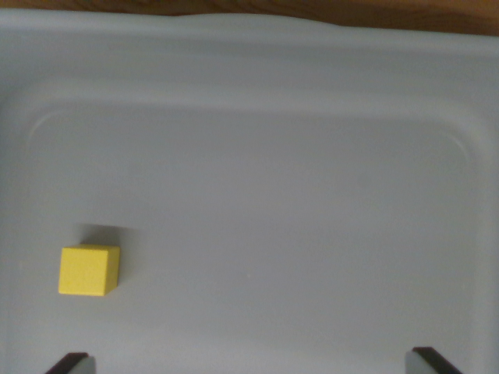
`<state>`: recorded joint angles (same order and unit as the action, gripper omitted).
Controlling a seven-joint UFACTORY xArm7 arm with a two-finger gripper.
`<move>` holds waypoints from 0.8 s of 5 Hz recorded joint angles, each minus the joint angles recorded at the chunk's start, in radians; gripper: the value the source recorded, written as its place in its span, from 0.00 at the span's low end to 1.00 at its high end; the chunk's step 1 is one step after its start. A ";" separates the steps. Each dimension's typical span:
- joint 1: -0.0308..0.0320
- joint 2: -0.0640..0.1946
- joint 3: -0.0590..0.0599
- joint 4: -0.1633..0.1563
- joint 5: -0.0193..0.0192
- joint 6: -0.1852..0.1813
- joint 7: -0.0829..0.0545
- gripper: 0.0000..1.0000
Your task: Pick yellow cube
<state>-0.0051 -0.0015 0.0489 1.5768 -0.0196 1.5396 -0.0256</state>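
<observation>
**Looking down on a lone cube in the tray**

Sitting on the flat floor of a pale grey tray (257,101), the yellow cube (89,270) is the only splash of colour out there. It rests close to the tray's left wall, toward the near edge, as the wrist view has it, flat on one face and turned just a touch so a sliver of its right side shows. A soft shadow falls on the tray floor just behind it.

And the gripper (253,362)? Only the dark tips of its two fingers (69,363) poke into the bottom of the view, one at the wrist view's left and one at the wrist view's right, spread wide apart with bare tray floor between them. Nothing is held. The cube sits apart from both tips, a little beyond the left one and slightly inside its line; no contact.

Across the far edge, past the tray's raised rim, runs a strip of brown wooden table (257,8).
</observation>
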 joint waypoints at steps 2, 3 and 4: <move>0.0020 0.004 0.001 -0.006 -0.0007 -0.009 0.004 0.00; 0.0020 0.004 0.001 -0.006 -0.0007 -0.009 0.004 0.00; 0.0051 0.011 0.004 -0.015 -0.0018 -0.025 0.011 0.00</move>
<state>0.0001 0.0099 0.0525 1.5616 -0.0214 1.5150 -0.0148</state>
